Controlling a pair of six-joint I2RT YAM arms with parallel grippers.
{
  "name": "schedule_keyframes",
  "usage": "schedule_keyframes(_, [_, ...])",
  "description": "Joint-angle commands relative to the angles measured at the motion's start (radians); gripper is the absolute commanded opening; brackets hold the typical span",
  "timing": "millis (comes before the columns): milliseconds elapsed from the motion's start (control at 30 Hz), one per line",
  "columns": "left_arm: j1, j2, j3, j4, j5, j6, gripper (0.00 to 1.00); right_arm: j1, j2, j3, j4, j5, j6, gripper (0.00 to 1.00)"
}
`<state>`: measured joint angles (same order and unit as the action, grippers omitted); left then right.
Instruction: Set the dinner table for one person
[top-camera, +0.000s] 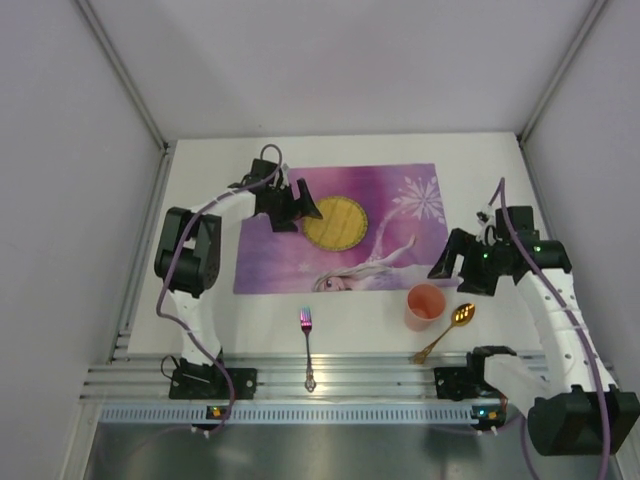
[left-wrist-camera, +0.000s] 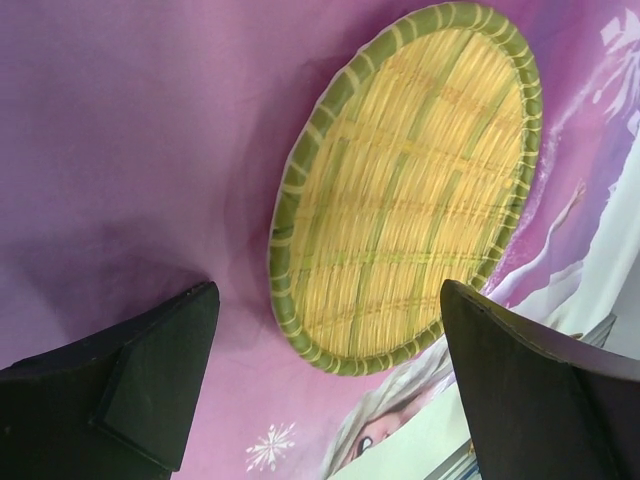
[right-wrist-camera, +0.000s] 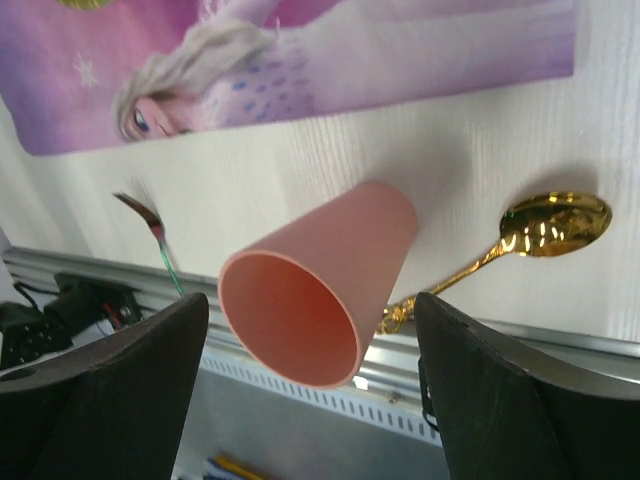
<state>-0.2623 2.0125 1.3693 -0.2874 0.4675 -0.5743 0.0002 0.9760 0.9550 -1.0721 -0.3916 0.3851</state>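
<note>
On the white dinner table (top-camera: 265, 312) lies a purple placemat (top-camera: 270, 262) with a round woven yellow-green plate (top-camera: 337, 223) flat on it. My left gripper (top-camera: 306, 211) hovers at the plate's left edge; in the left wrist view the gripper (left-wrist-camera: 330, 375) is open, and the plate (left-wrist-camera: 405, 190) lies below it, free of the fingers (left-wrist-camera: 150, 385). A pink cup (top-camera: 425, 306) stands upright just below the placemat. My right gripper (top-camera: 453, 272) is open beside it. In the right wrist view the cup (right-wrist-camera: 320, 285) sits between the spread fingers (right-wrist-camera: 110, 390) with a gap on each side.
A gold spoon (top-camera: 446, 331) lies right of the cup, its bowl (right-wrist-camera: 555, 223) close to the cup's base. A fork with an iridescent head (top-camera: 308, 345) lies near the front, reaching onto the ribbed aluminium rail (top-camera: 350, 385). White walls enclose the table on three sides.
</note>
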Motion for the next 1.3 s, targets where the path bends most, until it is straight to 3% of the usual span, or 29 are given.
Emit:
schedule_keyframes(0, [0.006, -0.077, 0.043, -0.065, -0.049, -0.001, 0.97, 0.063, -0.040, -0.056, -0.055, 0.060, 0.003, 0.82])
schedule_keyframes(133, [0.006, -0.099, 0.071, -0.091, -0.058, -0.004, 0.97, 0.119, -0.043, -0.128, -0.026, 0.100, 0.031, 0.68])
schedule_keyframes(233, [0.006, -0.127, 0.071, -0.104, -0.067, -0.006, 0.97, 0.139, -0.019, -0.162, 0.000, 0.125, 0.047, 0.43])
schedule_keyframes(267, [0.006, -0.136, 0.064, -0.105, -0.073, -0.007, 0.97, 0.142, 0.001, -0.168, 0.020, 0.128, 0.049, 0.30])
schedule_keyframes(367, [0.006, -0.179, 0.041, -0.111, -0.082, -0.009, 0.97, 0.167, 0.044, -0.165, 0.049, 0.143, 0.054, 0.02])
schedule_keyframes(400, [0.006, -0.190, 0.036, -0.113, -0.087, -0.007, 0.97, 0.173, 0.059, -0.153, 0.050, 0.160, 0.052, 0.00])
schedule_keyframes(567, [0.006, -0.288, 0.028, -0.179, -0.118, 0.019, 0.97, 0.192, 0.183, 0.167, -0.093, 0.229, 0.018, 0.00])
schedule_keyframes(600, [0.006, -0.302, 0.027, -0.186, -0.130, 0.024, 0.97, 0.195, 0.211, 0.315, -0.121, 0.268, 0.012, 0.00])
schedule_keyframes(700, [0.005, -0.357, 0.004, -0.229, -0.148, 0.036, 0.97, 0.201, 0.341, 0.559, -0.183, 0.318, -0.006, 0.00])
schedule_keyframes(967, [-0.058, -0.492, -0.151, -0.383, -0.315, 0.096, 0.94, 0.199, 0.815, 0.930, -0.131, 0.366, 0.008, 0.00])
schedule_keyframes(1200, [-0.143, -0.610, -0.288, -0.469, -0.357, 0.068, 0.93, 0.184, 1.219, 1.417, -0.181, 0.420, 0.050, 0.00])
schedule_keyframes(1267, [-0.181, -0.626, -0.315, -0.496, -0.377, 0.051, 0.92, 0.178, 1.289, 1.447, -0.172, 0.431, 0.066, 0.00])
